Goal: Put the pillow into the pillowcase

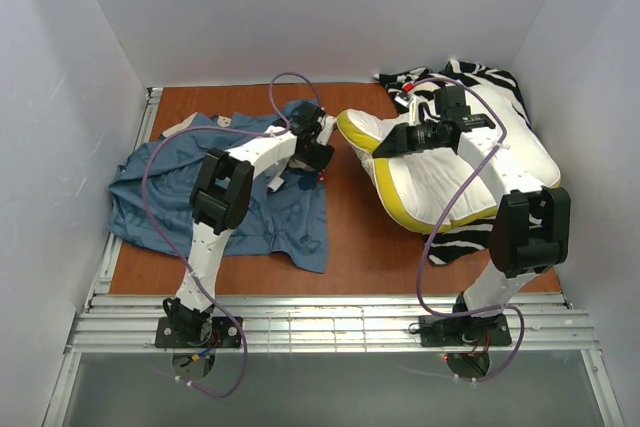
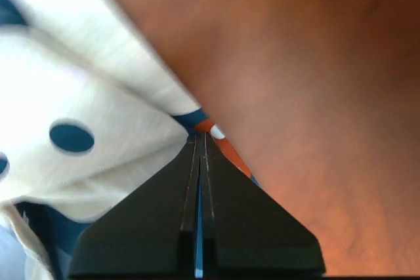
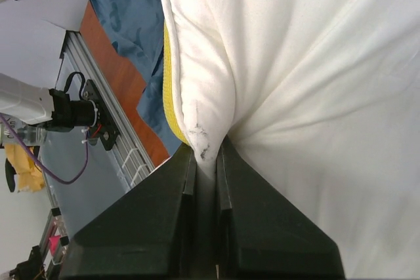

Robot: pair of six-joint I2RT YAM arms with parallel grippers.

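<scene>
The blue pillowcase point(image 1: 150, 187) lies crumpled on the left of the wooden table. My left gripper point(image 1: 305, 165) is at its right edge. In the left wrist view the left gripper point(image 2: 200, 136) is shut on a thin blue layer of the pillowcase, whose pale dotted inside point(image 2: 85, 129) shows on the left. The white pillow point(image 1: 450, 177) with its yellow edge lies on the right. My right gripper point(image 1: 385, 147) is at its left end. In the right wrist view the right gripper point(image 3: 207, 152) is shut on a fold of the pillow point(image 3: 315, 96) beside the yellow edge.
A zebra-striped cloth point(image 1: 490, 82) lies under and behind the pillow, with a part sticking out at the front point(image 1: 460, 242). A strip of bare wood point(image 1: 350, 227) lies between pillowcase and pillow. White walls enclose the table; a metal rail point(image 1: 330, 322) runs along the near edge.
</scene>
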